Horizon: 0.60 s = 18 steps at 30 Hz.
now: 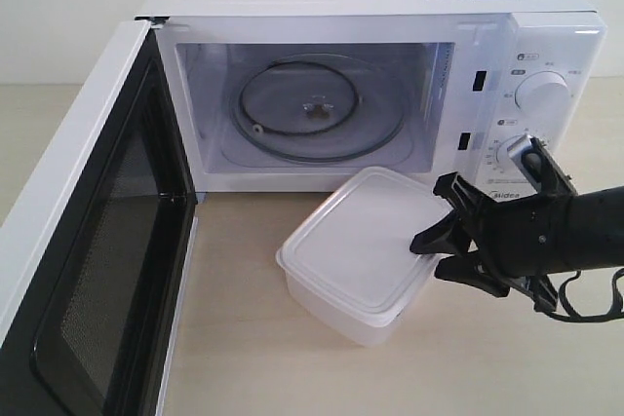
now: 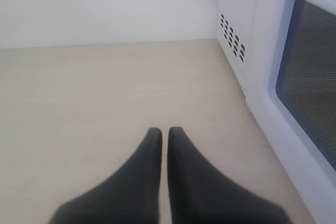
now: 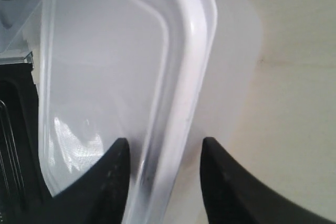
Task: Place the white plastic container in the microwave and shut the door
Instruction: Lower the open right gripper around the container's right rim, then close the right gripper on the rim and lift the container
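Observation:
The white plastic container (image 1: 356, 241) stands lidded on the table just in front of the open microwave (image 1: 341, 7), whose glass turntable (image 1: 317, 109) is bare. The door (image 1: 97, 241) swings wide open to the left. My right gripper (image 1: 427, 258) is open at the container's right side. In the right wrist view the right gripper (image 3: 164, 142) straddles the lid's rim of the container (image 3: 105, 77): one finger is over the lid, the other outside the wall, with gaps on both sides. My left gripper (image 2: 164, 129) is shut on nothing, well above the table beside the door's outer face (image 2: 310, 77).
The two dials (image 1: 541, 94) sit on the microwave's right panel, right behind my right arm. Vent holes (image 2: 233, 38) mark the microwave's side wall. Light wooden table (image 1: 244, 338) stretches in front of the container.

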Tool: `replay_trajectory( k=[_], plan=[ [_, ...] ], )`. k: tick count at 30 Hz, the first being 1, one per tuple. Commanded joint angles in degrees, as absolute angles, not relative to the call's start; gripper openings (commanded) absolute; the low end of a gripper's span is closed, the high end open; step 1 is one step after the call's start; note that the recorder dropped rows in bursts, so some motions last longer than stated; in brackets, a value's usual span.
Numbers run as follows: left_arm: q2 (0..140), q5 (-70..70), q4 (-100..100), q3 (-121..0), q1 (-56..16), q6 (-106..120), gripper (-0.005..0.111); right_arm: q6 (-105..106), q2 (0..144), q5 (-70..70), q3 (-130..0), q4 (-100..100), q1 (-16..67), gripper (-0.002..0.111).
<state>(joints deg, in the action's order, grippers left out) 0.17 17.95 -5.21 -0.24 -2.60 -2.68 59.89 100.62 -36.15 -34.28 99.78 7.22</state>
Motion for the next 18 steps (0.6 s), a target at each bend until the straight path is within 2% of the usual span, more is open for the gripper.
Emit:
replay_trajectory(
  k=[1, 3, 8, 9, 18],
  plan=[
    [0.0, 18.0, -5.4, 0.0, -2.4, -3.2, 0.004, 59.2, 100.6, -35.0, -34.8, 99.9, 7.5, 0.042],
    [0.0, 18.0, -5.4, 0.0, -2.4, -3.2, 0.004, 59.2, 100.6, -35.0, -34.8, 99.9, 7.5, 0.039],
    [0.0, 18.0, -5.4, 0.0, -2.4, -3.2, 0.004, 60.4, 100.6, -35.1, -34.8, 99.9, 7.5, 0.003],
    [0.0, 18.0, -5.4, 0.0, -2.4, -3.2, 0.004, 60.4, 100.6, -35.0, -34.8, 99.9, 7.5, 0.0],
    [0.0, 18.0, -5.4, 0.0, -2.4, -3.2, 0.004, 60.5, 100.5, -38.0, -34.6, 99.9, 7.5, 0.0]
  ],
)
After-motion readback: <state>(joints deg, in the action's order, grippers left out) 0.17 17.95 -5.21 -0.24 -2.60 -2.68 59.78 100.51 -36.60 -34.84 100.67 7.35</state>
